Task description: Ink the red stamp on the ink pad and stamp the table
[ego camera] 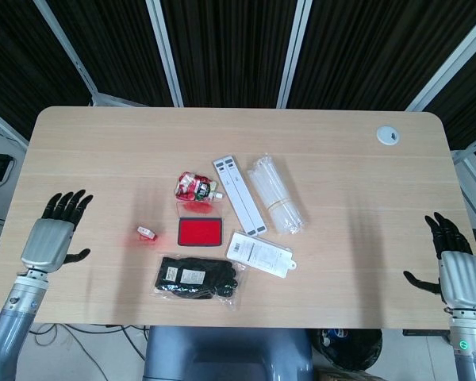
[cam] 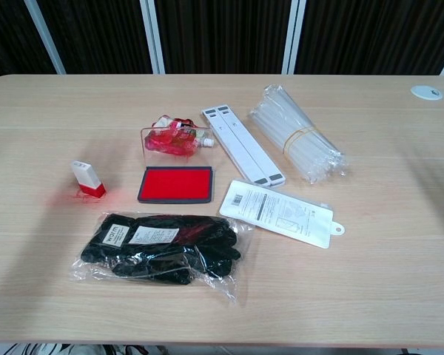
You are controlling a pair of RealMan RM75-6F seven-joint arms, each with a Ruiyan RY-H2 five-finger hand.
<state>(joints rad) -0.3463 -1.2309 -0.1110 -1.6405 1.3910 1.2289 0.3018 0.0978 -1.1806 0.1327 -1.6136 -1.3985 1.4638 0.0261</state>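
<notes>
Red stamp upright beside open ink pad — gloves bagged, straws bundled

Light wood-grain table with rounded corners, white cable grommet set in its far right corner, dark ribbed wall panels behind divided by white-grey frame bars, even overhead lighting, soft shadows on tabletop
</notes>
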